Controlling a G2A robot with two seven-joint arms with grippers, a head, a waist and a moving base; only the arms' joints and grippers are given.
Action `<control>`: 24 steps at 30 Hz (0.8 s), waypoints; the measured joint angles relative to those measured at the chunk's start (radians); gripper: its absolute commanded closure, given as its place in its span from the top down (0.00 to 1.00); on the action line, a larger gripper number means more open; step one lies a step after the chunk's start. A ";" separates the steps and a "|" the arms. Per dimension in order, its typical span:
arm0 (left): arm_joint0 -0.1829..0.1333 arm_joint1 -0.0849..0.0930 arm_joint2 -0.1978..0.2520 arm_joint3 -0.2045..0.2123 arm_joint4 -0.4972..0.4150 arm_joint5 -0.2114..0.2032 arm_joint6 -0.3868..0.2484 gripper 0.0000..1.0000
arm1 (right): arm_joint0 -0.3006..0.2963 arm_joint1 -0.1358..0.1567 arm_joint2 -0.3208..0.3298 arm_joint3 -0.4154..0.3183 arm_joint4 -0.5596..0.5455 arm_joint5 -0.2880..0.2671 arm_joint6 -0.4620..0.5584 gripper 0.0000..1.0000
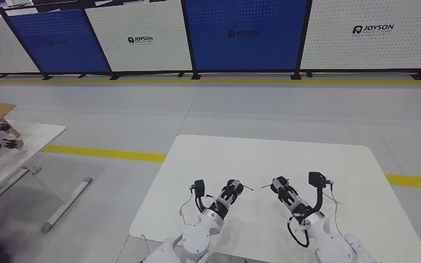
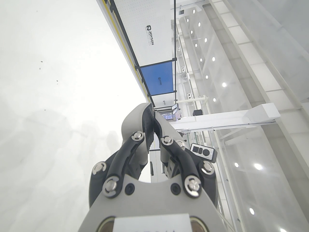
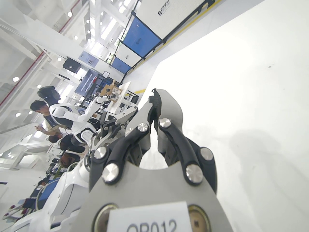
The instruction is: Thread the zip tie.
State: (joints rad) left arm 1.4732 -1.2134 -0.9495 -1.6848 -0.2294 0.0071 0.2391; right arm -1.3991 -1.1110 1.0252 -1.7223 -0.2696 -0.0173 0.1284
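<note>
My 2 grippers hang over the near middle of the table (image 1: 276, 154), tips facing, just apart. The left gripper (image 1: 235, 191) and right gripper (image 1: 279, 186) have fingers pressed together, each seemingly pinching 1 end of the zip tie (image 1: 247, 189), thin dark slivers too small to be sure of. I judge this the lining-up step. Next I need tail level with head, then a straight feed through.

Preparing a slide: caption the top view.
Shut, the left pincer and right pincer face tip to tip over the white table.
</note>
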 measured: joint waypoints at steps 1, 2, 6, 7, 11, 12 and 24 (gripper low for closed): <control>0.000 0.000 0.000 0.000 0.000 0.000 0.000 0.00 | -0.006 -0.002 -0.006 0.000 -0.018 -0.011 -0.020 0.00; 0.000 0.000 0.000 0.000 0.000 0.000 0.000 0.00 | -0.013 -0.003 -0.012 0.001 -0.040 -0.018 -0.039 0.00; 0.000 0.000 0.000 0.000 0.000 0.000 0.000 0.00 | -0.016 -0.005 -0.017 0.004 -0.058 -0.013 -0.039 0.00; 0.000 0.000 0.000 0.000 0.000 0.000 0.000 0.00 | -0.016 -0.004 -0.017 0.004 -0.058 -0.013 -0.039 0.00; 0.000 0.000 0.000 0.000 0.000 0.000 0.000 0.00 | -0.016 -0.004 -0.017 0.004 -0.057 -0.013 -0.039 0.00; 0.000 0.000 0.000 0.000 0.000 0.000 0.000 0.00 | -0.016 -0.004 -0.017 0.004 -0.057 -0.013 -0.039 0.00; 0.000 0.000 0.000 0.000 0.000 0.000 0.000 0.00 | -0.029 -0.009 0.017 0.072 -0.072 -0.187 -0.068 0.00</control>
State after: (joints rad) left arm 1.4732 -1.2134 -0.9495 -1.6848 -0.2294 0.0071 0.2391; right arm -1.4280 -1.1196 1.0418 -1.6502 -0.3413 -0.2043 0.0600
